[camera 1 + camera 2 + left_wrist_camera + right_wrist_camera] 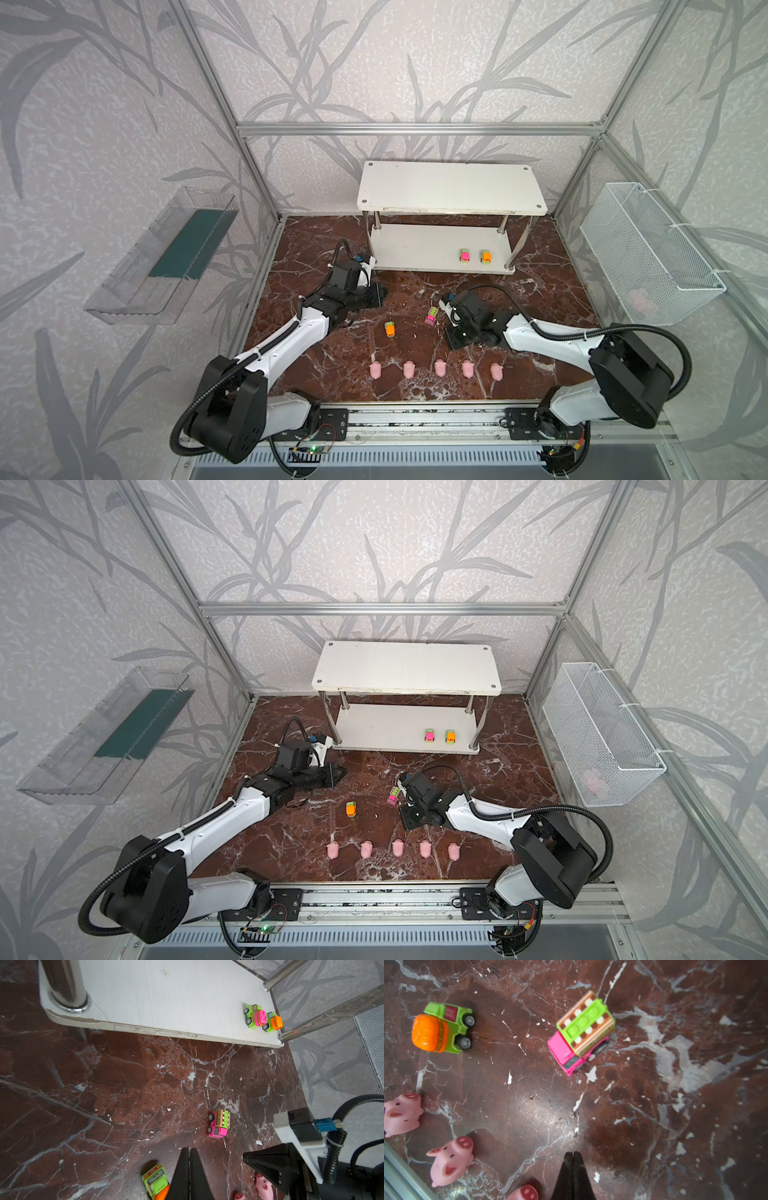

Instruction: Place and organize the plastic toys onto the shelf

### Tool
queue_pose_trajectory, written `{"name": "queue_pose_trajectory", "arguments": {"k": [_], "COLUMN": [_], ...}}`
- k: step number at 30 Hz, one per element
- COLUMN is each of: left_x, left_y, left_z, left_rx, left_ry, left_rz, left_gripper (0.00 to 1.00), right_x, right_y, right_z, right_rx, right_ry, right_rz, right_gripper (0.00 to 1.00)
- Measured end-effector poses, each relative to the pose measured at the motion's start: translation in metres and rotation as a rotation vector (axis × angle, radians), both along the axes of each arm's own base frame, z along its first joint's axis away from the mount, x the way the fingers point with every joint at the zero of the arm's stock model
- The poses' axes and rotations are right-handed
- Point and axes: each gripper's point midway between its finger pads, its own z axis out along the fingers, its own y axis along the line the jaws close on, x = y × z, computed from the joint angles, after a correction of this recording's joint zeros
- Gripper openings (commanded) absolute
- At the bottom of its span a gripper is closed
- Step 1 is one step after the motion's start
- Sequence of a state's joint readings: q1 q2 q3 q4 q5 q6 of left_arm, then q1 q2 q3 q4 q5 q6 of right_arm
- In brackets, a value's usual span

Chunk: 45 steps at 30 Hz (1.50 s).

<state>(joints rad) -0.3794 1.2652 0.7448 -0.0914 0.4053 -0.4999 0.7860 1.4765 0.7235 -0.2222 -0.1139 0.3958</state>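
Observation:
The white two-tier shelf [451, 187] [405, 667] stands at the back. On its lower tier sit a pink-and-green car [464, 255] [256, 1016] and an orange-and-green car [485, 256] [273, 1022]. On the marble table lie an orange car [390, 329] [441, 1027] and a pink truck [431, 316] [581, 1032]. Several pink pigs [439, 368] [450, 1160] stand in a row near the front. My left gripper [385, 292] [189, 1149] is shut and empty, left of the cars. My right gripper [451, 343] [573, 1153] is shut and empty, low over the table between the truck and the pigs.
A clear plastic tray [158, 257] hangs on the left wall. A white wire basket [648, 253] hangs on the right wall with something pink inside. Aluminium frame posts stand at the back corners, and a metal rail [415, 419] runs along the front.

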Motion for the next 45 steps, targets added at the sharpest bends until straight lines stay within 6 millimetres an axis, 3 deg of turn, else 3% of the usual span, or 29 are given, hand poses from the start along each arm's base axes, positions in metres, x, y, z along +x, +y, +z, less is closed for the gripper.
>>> {"name": "queue_pose_trajectory", "arguments": {"k": [6, 17, 34, 40, 45], "left_x": [0.0, 0.0, 0.0, 0.001, 0.001], "left_y": [0.005, 0.011, 0.012, 0.012, 0.01], "left_z": [-0.004, -0.01, -0.012, -0.014, -0.017], "left_rx": [0.004, 0.005, -0.015, -0.02, -0.028], "left_ry": [0.001, 0.011, 0.017, 0.017, 0.025], "left_rz": [0.015, 0.03, 0.032, 0.034, 0.029], "left_gripper": [0.0, 0.0, 0.0, 0.0, 0.0], "right_x": [0.013, 0.036, 0.072, 0.068, 0.075], "right_y": [0.014, 0.014, 0.057, 0.056, 0.038], "right_z": [-0.004, -0.018, -0.01, 0.014, 0.068], "right_rx": [-0.022, -0.106, -0.069, 0.01, 0.161], "right_ry": [-0.038, -0.099, -0.16, -0.185, -0.268], "right_rz": [0.004, -0.01, 0.034, 0.044, 0.011], "right_gripper": [0.0, 0.0, 0.03, 0.16, 0.43]}}
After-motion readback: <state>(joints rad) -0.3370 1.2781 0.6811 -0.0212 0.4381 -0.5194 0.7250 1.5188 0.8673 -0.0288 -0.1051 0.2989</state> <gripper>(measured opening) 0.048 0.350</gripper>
